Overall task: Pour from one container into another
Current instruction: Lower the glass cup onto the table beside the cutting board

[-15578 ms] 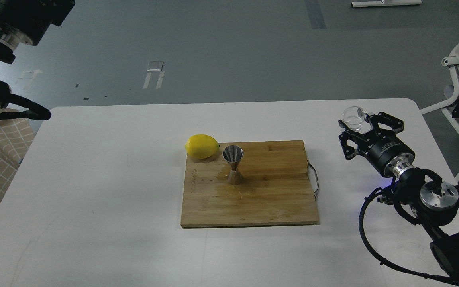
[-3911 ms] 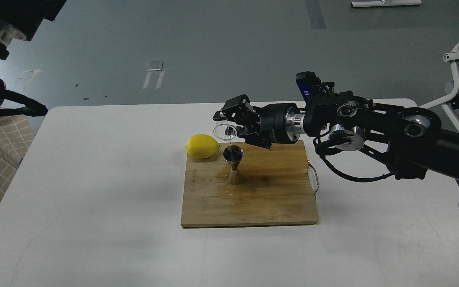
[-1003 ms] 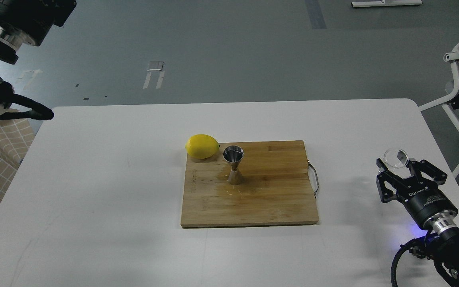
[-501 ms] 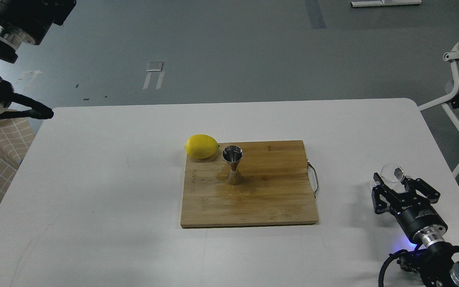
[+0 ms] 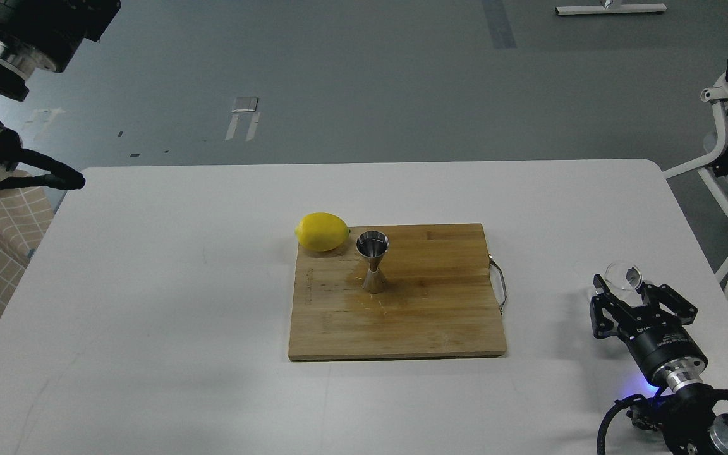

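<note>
Clear, short, rounded glass tumbler (image 5: 623,276) upright near the right edge of the white table (image 5: 149,316), between the black fingertips of the right gripper (image 5: 622,285); pinching or merely spread around it, cannot tell. Wooden cutting board (image 5: 427,316) at centre, carrying a yellow lemon (image 5: 322,231) on its far-left corner and, just beside it, a shiny steel hourglass jigger (image 5: 373,262), upright. Left gripper (image 5: 70,182) off the table's far-left corner, too dark to read.

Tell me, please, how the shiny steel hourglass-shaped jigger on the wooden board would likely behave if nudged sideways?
The shiny steel hourglass-shaped jigger probably tips easily: wide cone above a narrow waist and small foot. Its polished surface may slip in a grip. The wooden board looks wet around its base, so it might slide first.
</note>
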`<state>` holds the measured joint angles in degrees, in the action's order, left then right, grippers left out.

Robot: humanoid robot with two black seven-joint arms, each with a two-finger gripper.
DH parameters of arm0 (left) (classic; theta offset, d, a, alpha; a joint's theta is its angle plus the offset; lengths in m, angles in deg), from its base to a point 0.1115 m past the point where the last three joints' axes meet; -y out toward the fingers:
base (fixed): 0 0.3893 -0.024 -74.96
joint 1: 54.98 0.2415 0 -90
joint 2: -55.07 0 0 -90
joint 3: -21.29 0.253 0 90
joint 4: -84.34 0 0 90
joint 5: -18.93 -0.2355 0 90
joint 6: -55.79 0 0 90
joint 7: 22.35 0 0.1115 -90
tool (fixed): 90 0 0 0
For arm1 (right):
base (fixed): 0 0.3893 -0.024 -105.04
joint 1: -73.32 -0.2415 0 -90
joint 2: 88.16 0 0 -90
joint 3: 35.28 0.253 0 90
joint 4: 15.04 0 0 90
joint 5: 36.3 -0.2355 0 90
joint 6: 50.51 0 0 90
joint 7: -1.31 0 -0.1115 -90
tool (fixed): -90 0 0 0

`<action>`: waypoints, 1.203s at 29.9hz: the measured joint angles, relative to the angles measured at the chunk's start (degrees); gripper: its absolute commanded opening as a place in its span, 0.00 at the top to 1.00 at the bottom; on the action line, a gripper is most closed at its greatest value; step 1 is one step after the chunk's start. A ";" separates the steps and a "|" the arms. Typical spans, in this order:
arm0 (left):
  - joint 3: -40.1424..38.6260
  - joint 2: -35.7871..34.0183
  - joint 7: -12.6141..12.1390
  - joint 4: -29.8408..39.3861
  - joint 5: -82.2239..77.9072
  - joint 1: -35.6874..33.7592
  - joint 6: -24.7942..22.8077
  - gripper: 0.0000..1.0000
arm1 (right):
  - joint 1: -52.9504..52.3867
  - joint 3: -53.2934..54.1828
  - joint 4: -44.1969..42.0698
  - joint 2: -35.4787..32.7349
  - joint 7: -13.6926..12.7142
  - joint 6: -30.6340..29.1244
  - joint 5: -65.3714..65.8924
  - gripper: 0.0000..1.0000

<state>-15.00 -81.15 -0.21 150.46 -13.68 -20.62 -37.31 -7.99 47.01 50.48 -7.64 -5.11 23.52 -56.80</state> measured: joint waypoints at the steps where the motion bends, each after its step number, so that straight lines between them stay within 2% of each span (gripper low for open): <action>1: 0.00 -0.01 0.00 0.00 0.00 0.00 0.00 0.03 | 0.00 0.00 -0.03 0.00 0.00 0.00 0.00 0.51; 8: 0.00 0.06 0.02 0.01 0.00 0.00 -0.05 0.03 | 0.00 0.00 -0.11 0.07 -0.01 0.45 0.00 0.44; 10: -0.07 0.16 0.05 -0.06 0.00 0.00 -0.05 0.03 | 0.01 0.00 -0.12 0.07 -0.01 0.56 0.00 0.40; 12: -0.17 0.40 0.07 -0.29 -0.01 0.01 -0.04 0.03 | 0.01 0.00 -0.12 0.07 -0.05 0.69 0.00 0.30; 17: -0.23 0.68 0.09 -0.56 -0.09 0.08 -0.02 0.03 | 0.01 -0.02 -0.12 0.07 -0.09 0.70 0.00 0.20; 27: -0.27 0.70 0.10 -0.82 -0.26 0.12 -0.05 0.03 | 0.01 -0.05 -0.11 -0.06 -0.10 0.76 0.01 0.19; 30: -0.27 0.69 0.10 -0.82 -0.26 0.12 -0.06 0.03 | 0.25 -0.07 0.50 -0.20 -0.13 0.76 0.01 0.15; 36: -0.27 0.52 0.10 -0.82 -0.26 0.11 -0.14 0.03 | 1.61 0.28 3.25 -1.73 -0.65 0.90 -1.08 0.14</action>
<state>-15.27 -80.63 -0.11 149.63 -13.94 -20.50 -37.46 -6.38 47.29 53.72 -9.37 -5.76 24.43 -57.87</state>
